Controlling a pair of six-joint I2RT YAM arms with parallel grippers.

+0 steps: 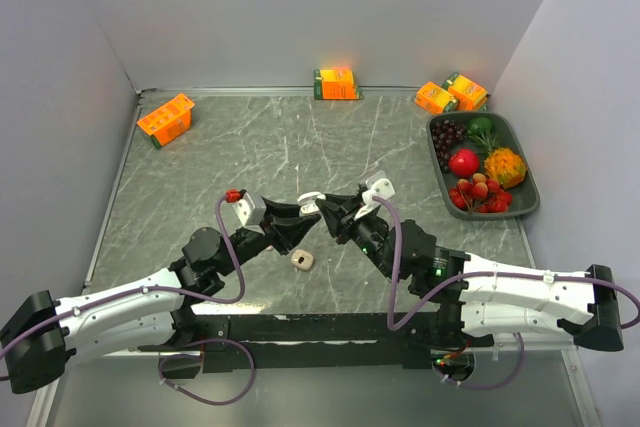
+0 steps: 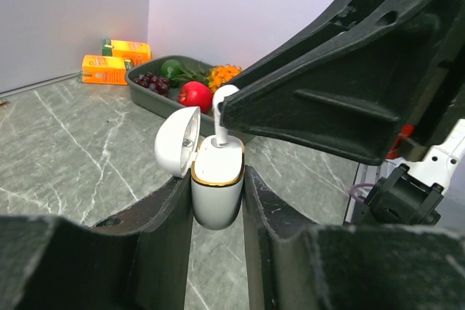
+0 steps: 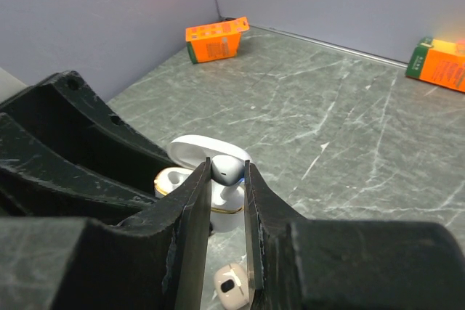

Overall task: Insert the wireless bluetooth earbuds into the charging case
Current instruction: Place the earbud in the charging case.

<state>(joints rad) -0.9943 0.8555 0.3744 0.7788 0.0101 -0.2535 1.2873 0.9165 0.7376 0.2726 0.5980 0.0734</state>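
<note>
I saw left hand clamped on the open charging case; right hand clamped on an earbud, stem inside case.

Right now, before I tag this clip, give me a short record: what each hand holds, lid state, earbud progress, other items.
left hand: shut on charging case
right hand: shut on earbud
lid: open
earbud progress: stem in the case's opening, head above the rim, not yet seated
on table: small beige case near the hands; fruit tray at right
</note>
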